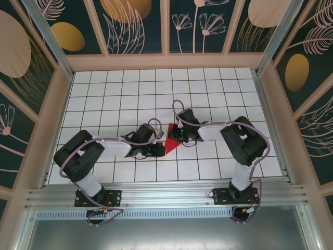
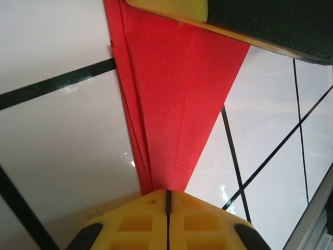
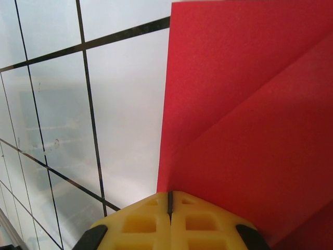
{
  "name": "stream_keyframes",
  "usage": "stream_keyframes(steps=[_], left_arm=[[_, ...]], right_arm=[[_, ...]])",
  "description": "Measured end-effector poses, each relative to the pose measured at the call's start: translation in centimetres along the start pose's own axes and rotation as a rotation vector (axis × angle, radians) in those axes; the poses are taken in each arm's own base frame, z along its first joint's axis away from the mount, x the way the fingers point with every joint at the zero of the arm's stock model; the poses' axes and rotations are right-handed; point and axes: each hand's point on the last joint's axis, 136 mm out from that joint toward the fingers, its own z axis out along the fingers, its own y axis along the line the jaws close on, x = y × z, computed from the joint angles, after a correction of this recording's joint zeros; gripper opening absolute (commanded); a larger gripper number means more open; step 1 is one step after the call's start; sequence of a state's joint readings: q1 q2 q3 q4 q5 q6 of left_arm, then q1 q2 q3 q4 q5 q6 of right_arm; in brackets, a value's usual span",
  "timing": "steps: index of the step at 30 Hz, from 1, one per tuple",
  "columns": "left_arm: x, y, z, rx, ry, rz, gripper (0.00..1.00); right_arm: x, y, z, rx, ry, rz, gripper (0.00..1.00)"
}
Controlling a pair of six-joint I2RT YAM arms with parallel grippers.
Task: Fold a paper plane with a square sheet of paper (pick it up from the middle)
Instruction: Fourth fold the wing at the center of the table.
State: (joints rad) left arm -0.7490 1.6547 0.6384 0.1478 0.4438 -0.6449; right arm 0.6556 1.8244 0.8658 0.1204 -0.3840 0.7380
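Top external view has the red paper (image 1: 172,141) lying on the white gridded surface (image 1: 104,99) near its middle, between the left hand (image 1: 155,149) and the right hand (image 1: 180,136), which meet over it from either side. It is not a flat square. It shows as a creased wedge, and the left wrist view gives it stacked layers along one long edge, running to a narrow end right at that hand's fingertips. Both hands are closed, jaws together. Each sits at the paper's edge, but I cannot tell whether they pinch it or just press it flat. I judge the early folds made and the job about midway, with the final narrowing folds and the wings left to do.
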Motion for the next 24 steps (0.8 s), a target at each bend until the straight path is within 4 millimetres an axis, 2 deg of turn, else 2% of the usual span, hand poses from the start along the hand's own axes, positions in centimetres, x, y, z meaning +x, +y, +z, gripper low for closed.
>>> stream_keyframes(steps=[11, 17, 20, 24], left_arm=[[1.7, 0.5, -1.1, -0.046, 0.054, -0.011, 0.06], [3.2, 0.4, -2.3, -0.066, 0.098, -0.028, 0.06], [2.4, -0.6, -3.0, -0.046, 0.071, -0.020, 0.06], [-0.4, -2.9, -3.4, 0.003, -0.004, -0.014, 0.05]], right_arm=[[0.0, 0.0, 0.0, 0.004, 0.004, 0.001, 0.06], [-0.1, 0.1, 0.0, 0.006, 0.006, 0.002, 0.06], [-0.1, 0.1, 0.1, 0.007, 0.007, 0.002, 0.06], [-0.2, 0.1, 0.1, 0.006, 0.006, 0.002, 0.06]])
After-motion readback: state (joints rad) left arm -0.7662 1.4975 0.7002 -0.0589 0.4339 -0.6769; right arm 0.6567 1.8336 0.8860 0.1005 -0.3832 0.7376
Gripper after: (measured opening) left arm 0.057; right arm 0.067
